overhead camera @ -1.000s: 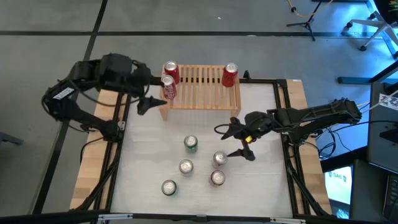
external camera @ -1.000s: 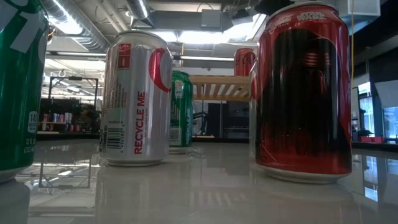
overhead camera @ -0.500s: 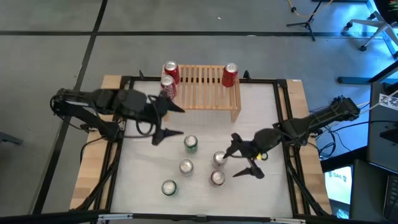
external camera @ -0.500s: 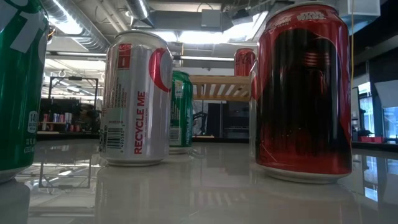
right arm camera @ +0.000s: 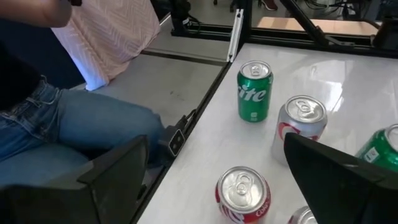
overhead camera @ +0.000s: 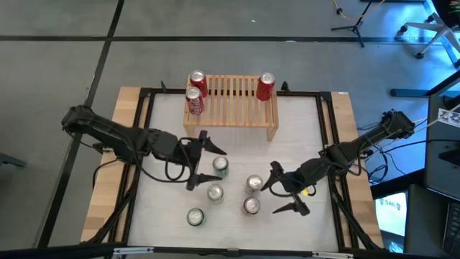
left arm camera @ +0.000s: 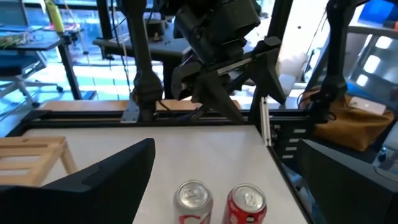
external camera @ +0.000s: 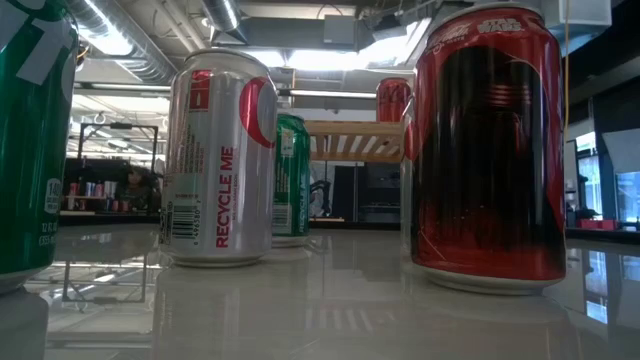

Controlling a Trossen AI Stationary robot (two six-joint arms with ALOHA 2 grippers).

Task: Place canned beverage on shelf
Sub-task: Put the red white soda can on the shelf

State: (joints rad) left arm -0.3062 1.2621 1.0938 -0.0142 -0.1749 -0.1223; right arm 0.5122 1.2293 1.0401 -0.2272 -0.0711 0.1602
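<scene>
The light-wood slatted shelf (overhead camera: 231, 101) stands at the table's far edge, with two red cans (overhead camera: 197, 83) (overhead camera: 265, 86) and a red-and-white can (overhead camera: 193, 101) upright on it. Several cans stand on the white table: green (overhead camera: 220, 166), silver (overhead camera: 254, 185), silver (overhead camera: 215, 193), red (overhead camera: 251, 206), green (overhead camera: 195, 216). My left gripper (overhead camera: 203, 165) hangs open just left of the far green can, pointing right. Right of the silver and red cans, my right gripper (overhead camera: 282, 192) hangs open, pointing left. In the left wrist view the silver can (left arm camera: 191, 200) and red can (left arm camera: 247, 202) show ahead.
A black frame rail (overhead camera: 327, 137) runs around the table. A person in jeans (right arm camera: 68, 124) sits beyond the table's edge in the right wrist view. In the low view a large red-and-black can (external camera: 488, 140) and a silver can (external camera: 218, 160) stand close to the camera.
My left gripper has swung from the shelf's left end toward the table's near edge and middle, sinking and levelling out, and now hangs beside the green can. My right gripper has moved toward the near edge, alongside the silver and red cans. No can has moved.
</scene>
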